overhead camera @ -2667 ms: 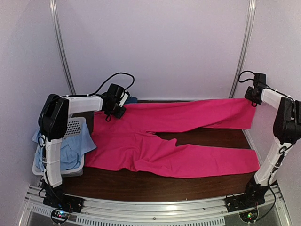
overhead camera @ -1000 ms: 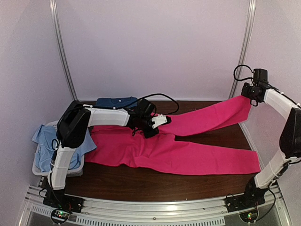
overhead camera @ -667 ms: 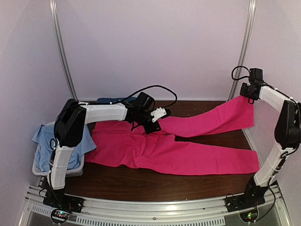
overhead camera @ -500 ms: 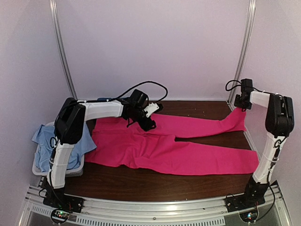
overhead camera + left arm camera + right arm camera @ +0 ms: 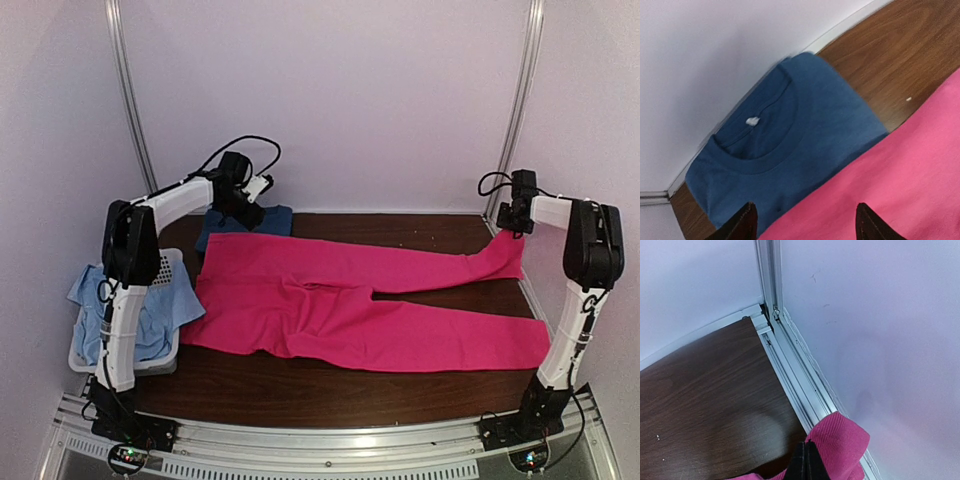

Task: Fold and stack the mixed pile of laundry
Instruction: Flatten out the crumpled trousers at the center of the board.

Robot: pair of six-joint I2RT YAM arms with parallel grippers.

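The magenta-pink garment point(image 5: 330, 305) lies spread flat across the wooden table, one leg-like strip running to the far right. My right gripper point(image 5: 515, 222) is shut on that strip's end point(image 5: 840, 440), holding it just above the table's back right corner. In the right wrist view the right gripper point(image 5: 806, 452) shows both jaws pressed together at the cloth. My left gripper point(image 5: 245, 210) hovers open at the back left over the folded dark blue T-shirt point(image 5: 272, 218). In the left wrist view, the left gripper point(image 5: 805, 212) straddles the edge where the pink cloth point(image 5: 900, 180) overlaps the T-shirt point(image 5: 790, 150). The light-blue cloth point(image 5: 140, 312) drapes over the basket.
A white slotted basket point(image 5: 165, 268) stands at the table's left edge. Metal frame rails point(image 5: 790, 360) and pale walls close in the back and the right side. Bare wood point(image 5: 330, 395) shows along the front edge.
My left gripper opened, let go of the pink garment and drew back to the far left over the blue T-shirt. The right gripper lowered its pink strip toward the table.
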